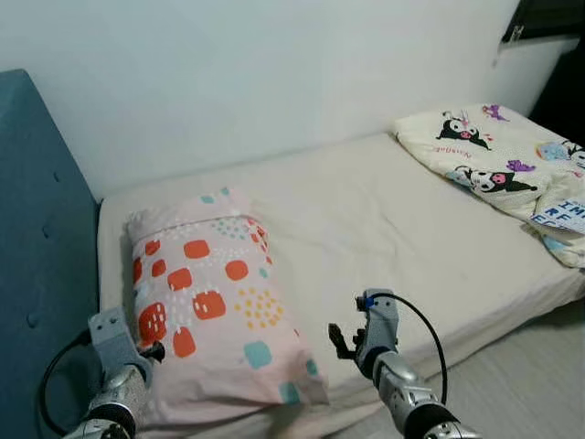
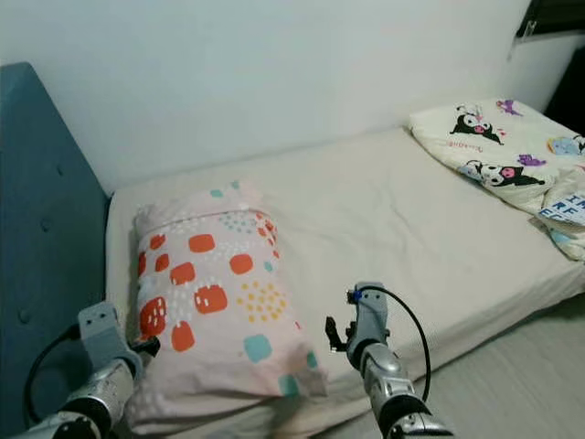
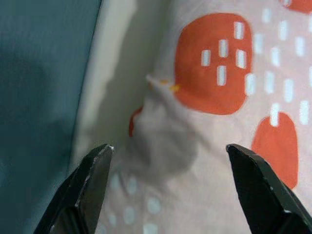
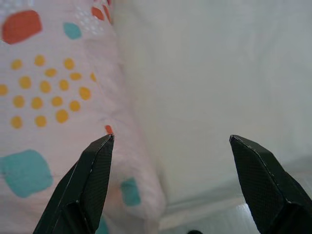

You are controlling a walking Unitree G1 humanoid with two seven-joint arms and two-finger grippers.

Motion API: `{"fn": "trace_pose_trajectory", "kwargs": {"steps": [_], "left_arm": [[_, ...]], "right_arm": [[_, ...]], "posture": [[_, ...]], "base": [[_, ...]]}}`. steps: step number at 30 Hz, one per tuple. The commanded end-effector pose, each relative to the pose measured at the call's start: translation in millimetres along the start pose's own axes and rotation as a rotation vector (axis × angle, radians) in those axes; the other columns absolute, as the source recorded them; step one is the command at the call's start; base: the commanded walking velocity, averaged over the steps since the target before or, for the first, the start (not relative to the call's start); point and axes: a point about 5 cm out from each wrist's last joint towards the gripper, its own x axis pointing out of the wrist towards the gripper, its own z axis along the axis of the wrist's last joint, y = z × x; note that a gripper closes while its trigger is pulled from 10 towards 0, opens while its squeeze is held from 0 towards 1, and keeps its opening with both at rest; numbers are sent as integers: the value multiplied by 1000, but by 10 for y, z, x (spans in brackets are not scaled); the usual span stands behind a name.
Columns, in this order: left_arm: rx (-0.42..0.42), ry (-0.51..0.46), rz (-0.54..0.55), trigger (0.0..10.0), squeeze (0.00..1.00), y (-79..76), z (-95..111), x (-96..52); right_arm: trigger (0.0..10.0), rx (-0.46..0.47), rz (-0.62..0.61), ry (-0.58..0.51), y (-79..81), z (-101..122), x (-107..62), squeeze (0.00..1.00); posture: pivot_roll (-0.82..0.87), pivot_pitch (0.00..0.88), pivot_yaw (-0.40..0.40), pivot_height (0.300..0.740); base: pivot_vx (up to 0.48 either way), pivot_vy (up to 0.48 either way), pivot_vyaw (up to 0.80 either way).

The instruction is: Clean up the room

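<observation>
A pink pillow [image 1: 215, 302] with orange, yellow and teal patches lies on the cream mattress [image 1: 393, 229], near the teal headboard [image 1: 41, 265]. My left gripper [image 1: 151, 351] is at the pillow's near left corner; the left wrist view has its fingers [image 3: 87, 185] wide open over the pillow [image 3: 219, 112] edge. At the pillow's near right corner my right gripper [image 1: 340, 344] hovers above the mattress edge, open, with the pillow [image 4: 48, 112] on one side and bare sheet [image 4: 209, 87] on the other. A cartoon-print blanket [image 1: 498, 165] is bunched at the bed's far right end.
A white wall [image 1: 274, 73] runs behind the bed. Pale floor [image 1: 530, 366] lies to the lower right of the mattress. A dark window edge [image 1: 548, 18] is at the top right. A black cable [image 1: 430, 338] loops from my right wrist.
</observation>
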Motion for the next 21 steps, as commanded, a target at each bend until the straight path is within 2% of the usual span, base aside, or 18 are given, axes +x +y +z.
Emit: {"fn": "trace_pose_trajectory", "kwargs": {"steps": [1,2,5,9,15,16,18,20,21], "left_arm": [[-62,35,-33,10000,0,-30,-67,-8],[-122,27,-101,10000,0,-93,-54,-10],[-157,12,-156,10000,0,-152,-53,-18],[-145,0,-209,10000,0,-244,-39,-27],[-156,-75,-381,10000,0,-529,204,-38],[-156,-75,-381,10000,0,-529,204,-38],[-180,-99,-446,10000,0,-623,296,-50],[-180,-99,-446,10000,0,-623,296,-50],[-219,-115,-519,10000,0,-725,375,-69]], "right_arm": [[10000,21,7,-18,9,17,1,0],[10000,27,17,-35,19,49,6,0],[10000,31,30,-47,25,65,5,0],[10000,46,59,-72,46,91,2,0],[10000,84,73,-139,22,194,-2,0],[10000,84,73,-139,22,194,-2,0],[10000,88,76,-147,18,212,-3,0],[10000,88,76,-147,18,212,-3,0],[10000,92,81,-154,12,223,-7,0]], "posture": [[-133,106,20,640],[-139,107,16,630],[-144,109,6,615],[-151,113,1,600],[-167,117,5,595],[-167,117,5,595],[-172,117,6,595],[-172,117,6,595],[-176,117,7,595]], "base": [[0,0,0],[0,0,0],[0,0,0],[0,0,0],[0,0,0],[0,0,0],[0,0,0],[0,0,0],[0,0,0]]}}
